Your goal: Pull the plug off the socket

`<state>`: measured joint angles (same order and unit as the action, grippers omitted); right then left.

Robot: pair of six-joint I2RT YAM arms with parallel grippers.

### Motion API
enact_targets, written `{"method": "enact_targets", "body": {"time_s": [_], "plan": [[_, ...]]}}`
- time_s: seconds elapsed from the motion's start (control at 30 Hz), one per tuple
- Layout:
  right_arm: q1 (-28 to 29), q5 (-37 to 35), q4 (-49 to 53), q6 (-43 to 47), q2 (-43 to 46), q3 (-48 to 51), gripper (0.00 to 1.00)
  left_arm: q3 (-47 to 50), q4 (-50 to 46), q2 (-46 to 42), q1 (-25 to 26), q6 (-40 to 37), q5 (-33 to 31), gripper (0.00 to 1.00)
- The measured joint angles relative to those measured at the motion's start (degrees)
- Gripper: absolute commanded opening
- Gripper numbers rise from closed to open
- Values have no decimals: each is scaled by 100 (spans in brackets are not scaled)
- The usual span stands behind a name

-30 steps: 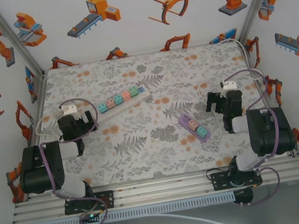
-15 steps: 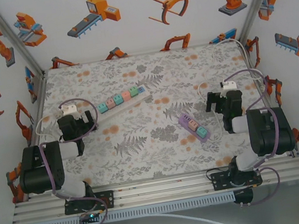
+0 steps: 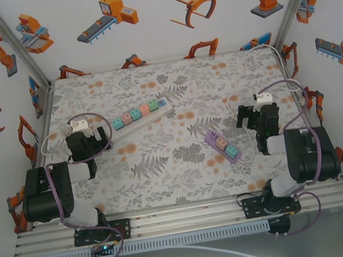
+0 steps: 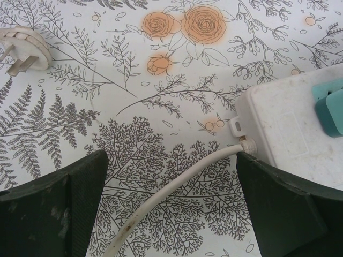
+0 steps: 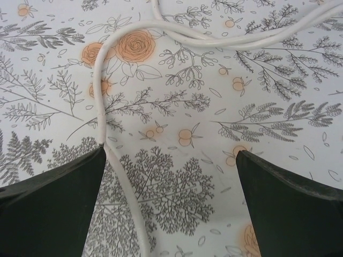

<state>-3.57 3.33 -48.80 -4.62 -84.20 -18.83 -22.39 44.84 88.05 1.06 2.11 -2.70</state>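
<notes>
Top external: neither gripper's fingers have shifted. Both pairs are held apart, empty. The teal plug (image 4: pixel 329 104) is seated in the power strip (image 4: pixel 284 123), just right of the left fingers (image 3: pixel 87 142); nothing has been pulled yet.

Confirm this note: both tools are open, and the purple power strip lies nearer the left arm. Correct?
Wrong side: the top external view shows the purple power strip nearer the right arm. The left tool and right tool are open.
</notes>
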Motion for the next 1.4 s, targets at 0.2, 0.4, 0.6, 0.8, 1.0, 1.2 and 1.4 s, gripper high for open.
{"method": "enact_targets", "body": {"time_s": [0.2,0.4,0.6,0.8,1.0,1.2,1.4], "plan": [[2,-328,2157,-466,2205,-520,98,74,-466,-881,289,-264,52,97],[157,42,4476,-918,3145,-1687,95,-358,-1888,-2865,1257,-326,-391,97],[1270,514,6601,-979,2782,-2590,96,-1377,-3150,-3713,2295,-28,481,97],[2465,170,7934,-734,1547,-3161,97,-3018,-5357,-3698,3488,-894,2376,97],[2968,-450,8387,-385,269,-3442,97,-2951,-6721,-4107,3727,-2450,3112,97],[3211,-966,8387,-37,-372,-3517,89,-2601,-7385,-3834,3648,-2944,3104,97],[3383,-898,8242,271,-728,-3532,52,-2599,-7442,-4030,3635,-3025,3156,97]]}}
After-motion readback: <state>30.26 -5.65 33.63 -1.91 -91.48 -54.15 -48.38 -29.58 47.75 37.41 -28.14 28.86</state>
